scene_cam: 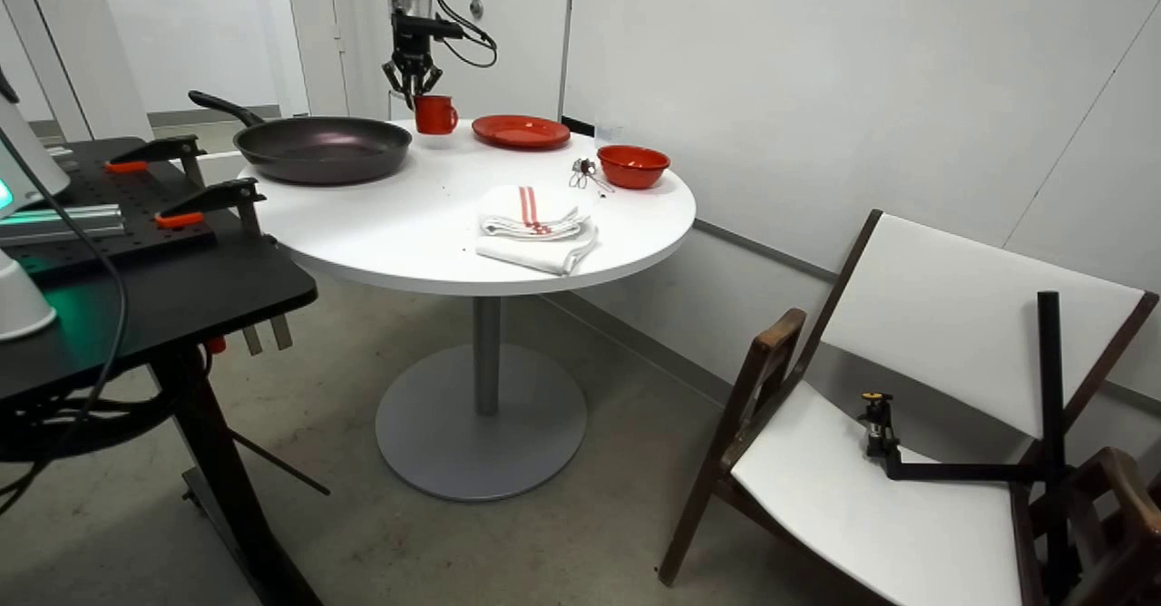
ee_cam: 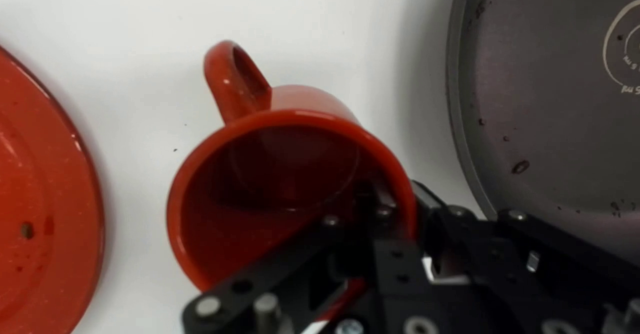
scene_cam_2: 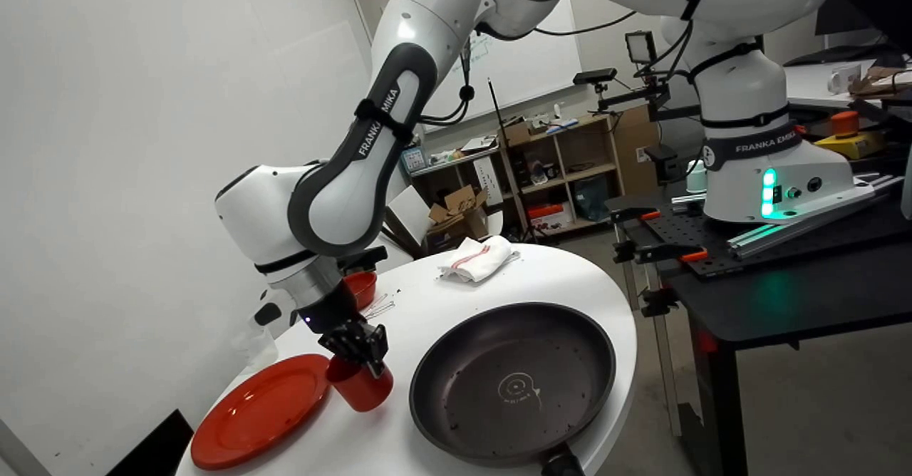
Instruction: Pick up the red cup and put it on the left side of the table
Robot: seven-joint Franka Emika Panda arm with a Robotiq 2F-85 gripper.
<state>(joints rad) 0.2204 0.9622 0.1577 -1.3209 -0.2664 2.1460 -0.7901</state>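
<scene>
The red cup (scene_cam: pixel 436 115) is at the far part of the round white table (scene_cam: pixel 381 234), between the black pan and the red plate. My gripper (scene_cam: pixel 414 96) reaches down from above and is shut on the cup's wall. In the wrist view one finger is inside the red cup (ee_cam: pixel 295 174) and the other is outside, on the pan side. The cup's handle points away from the fingers. In an exterior view the red cup (scene_cam_2: pixel 362 385) is slightly tilted beneath the gripper (scene_cam_2: pixel 373 362). I cannot tell whether its base touches the table.
The black pan (scene_cam: pixel 322 148) is close beside the cup on one side. The flat red plate (scene_cam_2: pixel 260 415) is close on the other. A shallow red bowl (scene_cam: pixel 633 167), a whisk (scene_cam: pixel 583 172) and a folded white towel (scene_cam: pixel 535 225) also lie on the table.
</scene>
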